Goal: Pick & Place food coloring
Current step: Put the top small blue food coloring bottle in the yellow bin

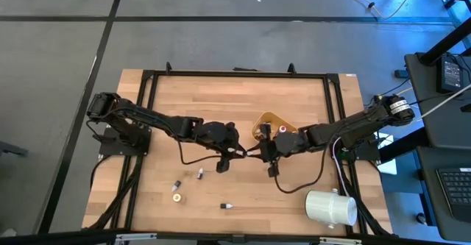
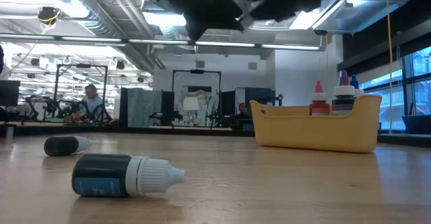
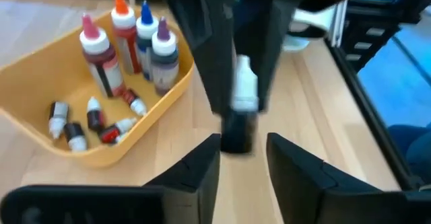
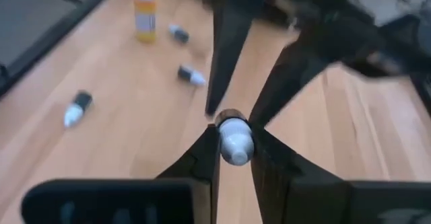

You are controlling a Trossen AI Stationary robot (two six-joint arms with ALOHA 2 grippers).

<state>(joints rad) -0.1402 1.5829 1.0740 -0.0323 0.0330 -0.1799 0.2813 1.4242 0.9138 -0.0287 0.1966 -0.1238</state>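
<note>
A small food coloring bottle [image 3: 238, 120], dark body and white cap, hangs in mid-air between both grippers above the table's middle. My right gripper [image 4: 234, 132] is shut on its cap end. My left gripper [image 3: 242, 143] faces it from the left, open. Its fingers stand on either side of the bottle's dark base, with a gap showing on one side. The yellow-orange bowl [image 3: 87, 153] sits just beyond, with several taller bottles upright in it and several tiny ones lying flat. More bottles [image 1: 176, 185] [image 1: 227, 205] lie on their sides on the near left of the table. My right gripper pinches the bottle's white cap [image 4: 234, 146] between its two fingers, coming roughly level from the table's right. The bottle is lifted clear of the table. It lies in line with the fingers, and its dark body [image 3: 236, 133] points toward my left gripper.
A big white cylinder [image 1: 331, 207] lies at the near right corner. A yellow bottle [image 4: 143, 12] stands among the loose ones near the left. In the low view a dark bottle [image 2: 124, 175] lies close by and another [image 2: 64, 145] lies behind it. People and desks show in the room beyond.
</note>
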